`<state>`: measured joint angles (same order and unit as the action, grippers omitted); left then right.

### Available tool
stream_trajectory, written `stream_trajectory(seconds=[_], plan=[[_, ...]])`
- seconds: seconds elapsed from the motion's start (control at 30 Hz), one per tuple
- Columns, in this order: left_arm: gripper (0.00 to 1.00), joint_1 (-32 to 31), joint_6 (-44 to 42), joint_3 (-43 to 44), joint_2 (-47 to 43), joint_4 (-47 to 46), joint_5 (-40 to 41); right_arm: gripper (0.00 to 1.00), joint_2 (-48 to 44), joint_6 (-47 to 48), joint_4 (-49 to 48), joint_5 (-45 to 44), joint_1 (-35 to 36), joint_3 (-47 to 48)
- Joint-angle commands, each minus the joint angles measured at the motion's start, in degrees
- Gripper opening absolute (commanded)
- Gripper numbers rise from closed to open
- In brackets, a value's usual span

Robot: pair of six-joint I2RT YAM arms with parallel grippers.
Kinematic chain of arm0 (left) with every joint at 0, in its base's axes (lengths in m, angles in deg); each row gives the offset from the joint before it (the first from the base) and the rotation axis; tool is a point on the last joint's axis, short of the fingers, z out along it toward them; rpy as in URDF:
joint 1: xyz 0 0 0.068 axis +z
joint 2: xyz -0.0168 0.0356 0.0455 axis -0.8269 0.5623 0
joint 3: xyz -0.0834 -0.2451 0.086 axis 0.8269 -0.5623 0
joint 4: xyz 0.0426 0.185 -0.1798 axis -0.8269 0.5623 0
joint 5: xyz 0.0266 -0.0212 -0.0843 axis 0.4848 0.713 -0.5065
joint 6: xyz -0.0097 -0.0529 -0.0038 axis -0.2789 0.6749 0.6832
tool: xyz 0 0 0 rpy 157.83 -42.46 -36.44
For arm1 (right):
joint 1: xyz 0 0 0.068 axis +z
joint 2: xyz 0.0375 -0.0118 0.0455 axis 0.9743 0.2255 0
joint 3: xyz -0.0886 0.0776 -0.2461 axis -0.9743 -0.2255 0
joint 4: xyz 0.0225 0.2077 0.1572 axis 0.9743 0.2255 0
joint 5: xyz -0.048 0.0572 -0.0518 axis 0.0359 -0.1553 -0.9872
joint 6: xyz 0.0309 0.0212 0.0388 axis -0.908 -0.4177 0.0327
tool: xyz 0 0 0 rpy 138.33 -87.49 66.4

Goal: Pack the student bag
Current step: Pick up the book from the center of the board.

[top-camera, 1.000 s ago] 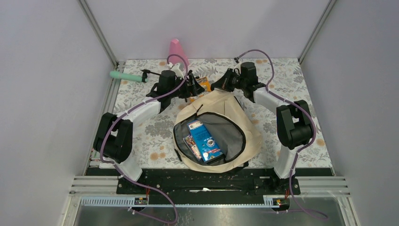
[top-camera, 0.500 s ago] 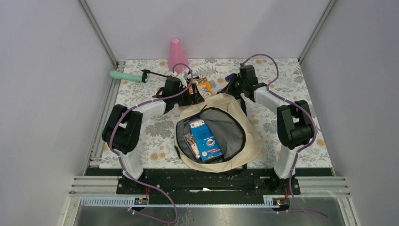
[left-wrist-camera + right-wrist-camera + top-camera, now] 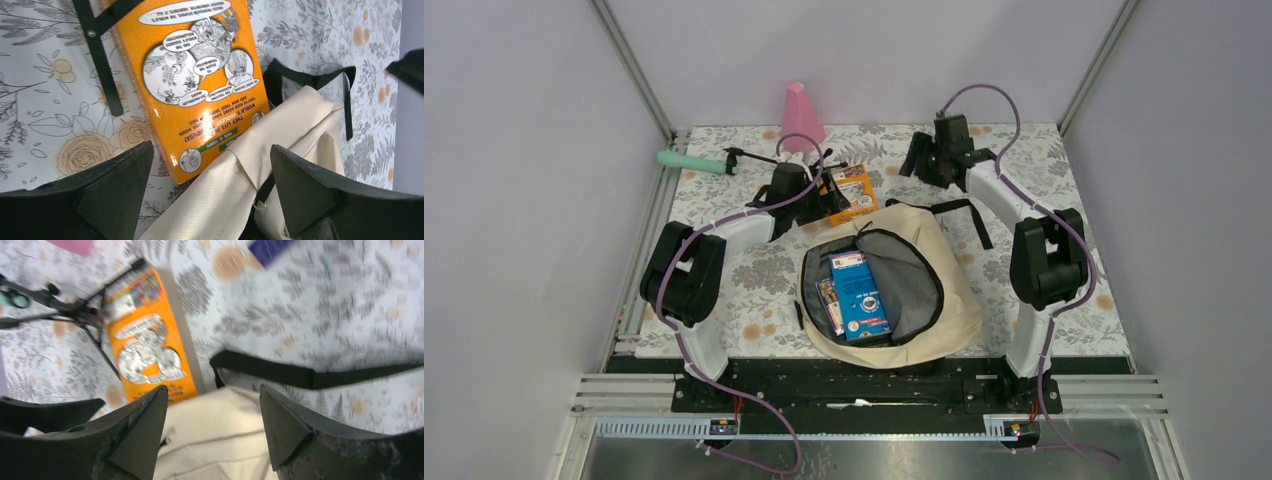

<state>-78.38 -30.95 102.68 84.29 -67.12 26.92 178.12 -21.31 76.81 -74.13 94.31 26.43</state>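
Observation:
The student bag [image 3: 952,292], cream fabric with black trim, lies open in the middle of the table. A blue book [image 3: 861,297] and another small book lie in its grey lining. My left gripper [image 3: 829,200] hovers open at the bag's far left rim; the cream fabric [image 3: 280,165] and a corner of an orange book [image 3: 190,75] show between its fingers [image 3: 120,185]. My right gripper [image 3: 921,160] is open beyond the bag's far edge and holds nothing. In its wrist view the bag's top [image 3: 215,440] lies below it, with a black strap [image 3: 310,375] stretched out on the table.
The orange book [image 3: 855,190] lies flat just behind the bag. A small black tripod with a green handle [image 3: 694,161] lies at the far left, a pink cone [image 3: 801,118] by the back wall. A purple item [image 3: 270,247] lies near the right gripper.
My right gripper opened, let go of the bag's top and drew back toward the rear. The bag's top dropped flat and its strap spread out. The left arm shifted slightly.

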Motion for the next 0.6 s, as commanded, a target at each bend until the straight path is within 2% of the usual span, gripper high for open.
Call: stream_trajectory(seconds=[0.0,0.13,0.27,0.57], plan=[[0.90,1.29,3.42,1.25,0.38,-2.74,2.43,0.75,3.80,6.66,1.80,2.11,0.06,10.19],[0.90,1.59,3.88,2.25,2.27,-2.78,0.92,0.76,9.64,7.53,0.44,9.71,0.11,16.92],[0.86,1.65,4.78,3.15,4.62,-2.80,-0.27,0.76,16.99,4.31,0.77,18.33,0.08,23.48],[0.77,1.67,5.42,4.63,8.45,-4.46,-2.85,0.75,30.61,-2.89,5.90,25.84,0.38,34.82]])
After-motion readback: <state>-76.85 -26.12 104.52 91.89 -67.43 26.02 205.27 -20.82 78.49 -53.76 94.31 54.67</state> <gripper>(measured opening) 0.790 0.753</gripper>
